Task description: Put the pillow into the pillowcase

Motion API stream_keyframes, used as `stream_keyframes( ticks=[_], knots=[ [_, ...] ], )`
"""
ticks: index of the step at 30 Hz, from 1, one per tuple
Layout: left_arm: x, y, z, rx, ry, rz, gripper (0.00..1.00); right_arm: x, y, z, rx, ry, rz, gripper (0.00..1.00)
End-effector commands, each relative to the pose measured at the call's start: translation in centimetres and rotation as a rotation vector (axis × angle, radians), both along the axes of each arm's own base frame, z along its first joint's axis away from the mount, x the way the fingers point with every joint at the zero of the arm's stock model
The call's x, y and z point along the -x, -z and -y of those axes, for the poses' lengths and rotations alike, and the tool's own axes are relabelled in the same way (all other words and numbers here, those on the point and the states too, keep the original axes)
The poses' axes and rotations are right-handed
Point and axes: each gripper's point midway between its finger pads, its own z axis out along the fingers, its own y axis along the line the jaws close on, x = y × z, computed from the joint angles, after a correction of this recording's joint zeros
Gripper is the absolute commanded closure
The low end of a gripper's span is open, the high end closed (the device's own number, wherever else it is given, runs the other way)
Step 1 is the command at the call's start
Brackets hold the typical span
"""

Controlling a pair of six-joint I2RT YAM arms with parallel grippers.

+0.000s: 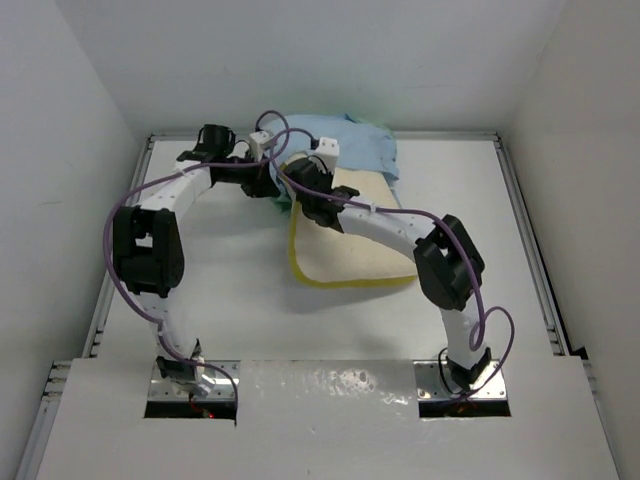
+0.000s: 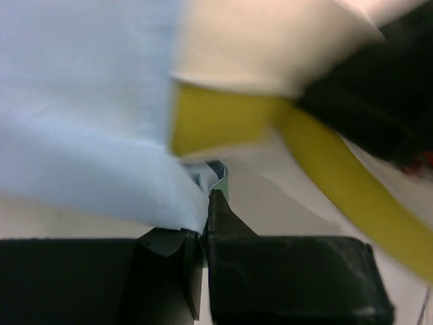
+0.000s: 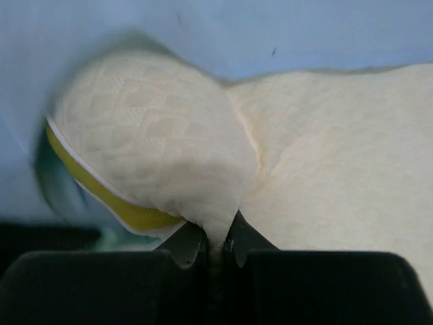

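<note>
Pillow (image 1: pixel 352 250) edge inside pillowcase (image 1: pixel 350 145) mouth

The pillow (image 1: pixel 355 250) lies on the counter (image 1: pixel 240 310), a little right of the middle and toward the far side. Its far end is covered by the pillowcase (image 1: pixel 360 145), which lies bunched behind it near the counter's far edge. The left gripper (image 2: pixel 206 203) is just left of the pillow's far-left corner, its jaws closed on the pillowcase's edge. The right gripper (image 3: pixel 215 233) is over the pillow's far-left part, just right of the left gripper, its jaws pinching a fold of the pillow.
</note>
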Motion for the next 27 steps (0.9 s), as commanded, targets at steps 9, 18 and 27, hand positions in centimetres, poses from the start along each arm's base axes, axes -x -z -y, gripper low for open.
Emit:
stream_keyframes(
  ticks=[9, 18, 27],
  knots=[
    [14.4, -2.5, 4.5, 0.171, 0.578, -0.144, 1.00, -8.1, -9.2, 0.1, -0.159, 0.309, 0.363, 1.00],
    [14.9, -3.6, -2.1, 0.109, 0.403, -0.091, 1.00, -5.1, -5.8, -4.8, -0.152, -0.168, 0.252, 0.01],
    [9.4, -5.1, -7.7, -0.126, 0.210, -0.041, 0.29, 6.5, -10.4, -2.9, -0.015, -0.738, 0.030, 0.25]
  ],
)
